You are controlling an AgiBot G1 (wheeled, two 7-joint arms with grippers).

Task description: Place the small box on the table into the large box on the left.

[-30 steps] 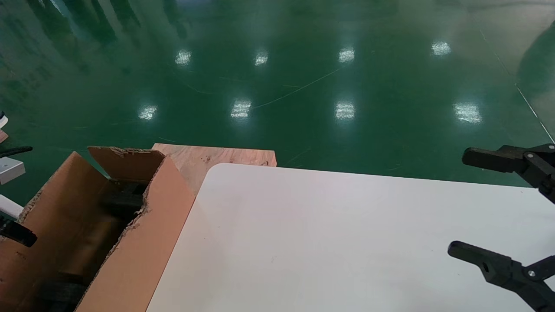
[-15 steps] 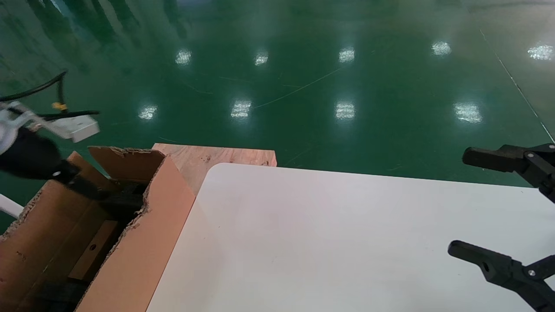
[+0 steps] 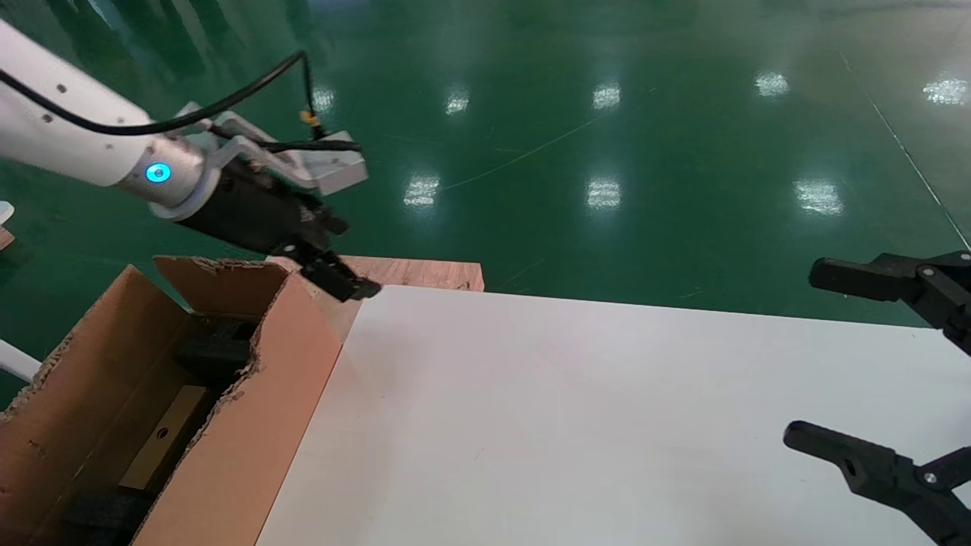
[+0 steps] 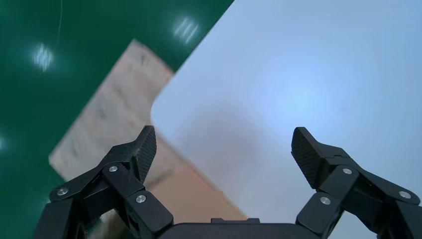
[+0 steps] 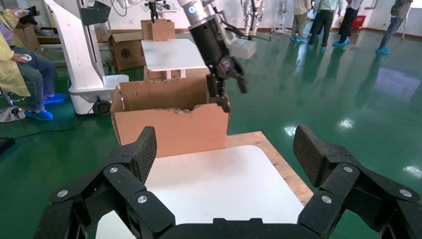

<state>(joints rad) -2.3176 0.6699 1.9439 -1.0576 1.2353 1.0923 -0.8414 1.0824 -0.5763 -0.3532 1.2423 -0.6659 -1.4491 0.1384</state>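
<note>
White table (image 3: 607, 425); small box (image 3: 163, 447) in large box (image 3: 250, 425); left gripper (image 4: 224, 149) open, empty

Glossy green floor (image 3: 576, 136) w/ light reflections lay all around; light-brown wooden board (image 3: 410, 274) sat at far left; ppl (image 5: 318, 17), another white tbl (image 5: 171, 54) & more cartons (image 5: 127, 50) stood well off.

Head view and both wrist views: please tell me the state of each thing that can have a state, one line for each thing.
small box: lying flat inside the large box, not held.
large box: open at the top, flaps up, edges torn.
left gripper: open, empty, above the table's far left corner.
right gripper: open, empty, at the right side of the table.
table: nothing lies on the part in view.
</note>
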